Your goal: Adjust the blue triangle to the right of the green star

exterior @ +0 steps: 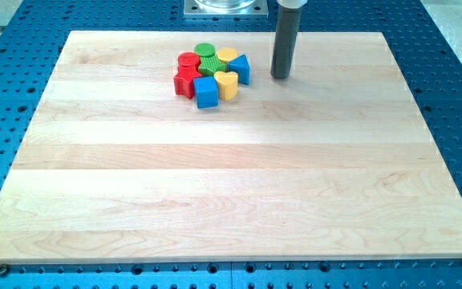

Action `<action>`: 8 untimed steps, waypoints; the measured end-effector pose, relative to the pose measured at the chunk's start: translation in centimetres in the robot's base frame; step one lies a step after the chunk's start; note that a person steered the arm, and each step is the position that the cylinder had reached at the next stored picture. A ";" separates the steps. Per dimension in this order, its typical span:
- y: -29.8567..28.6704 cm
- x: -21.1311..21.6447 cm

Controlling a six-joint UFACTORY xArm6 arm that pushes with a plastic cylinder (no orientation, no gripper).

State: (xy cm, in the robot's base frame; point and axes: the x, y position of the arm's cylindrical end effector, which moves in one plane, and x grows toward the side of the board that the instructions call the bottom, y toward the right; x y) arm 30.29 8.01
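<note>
The blue triangle (241,69) stands at the right edge of a tight cluster of blocks near the view's top. The green star (211,64) lies in the middle of the cluster, just left of the blue triangle, with a yellow block (227,55) between them at the top. My tip (281,76) rests on the board a short way to the right of the blue triangle, apart from it. The dark rod rises straight up from the tip.
The cluster also holds a green cylinder (204,50), a red cylinder (188,60), a red star-like block (185,82), a blue cube (206,92) and a yellow heart-like block (226,83). The wooden board (231,185) lies on a blue perforated table.
</note>
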 end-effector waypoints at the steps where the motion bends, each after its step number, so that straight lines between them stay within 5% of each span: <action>1: -2.0 0.0; 6: -3.5 0.1; 8: 0.8 6.8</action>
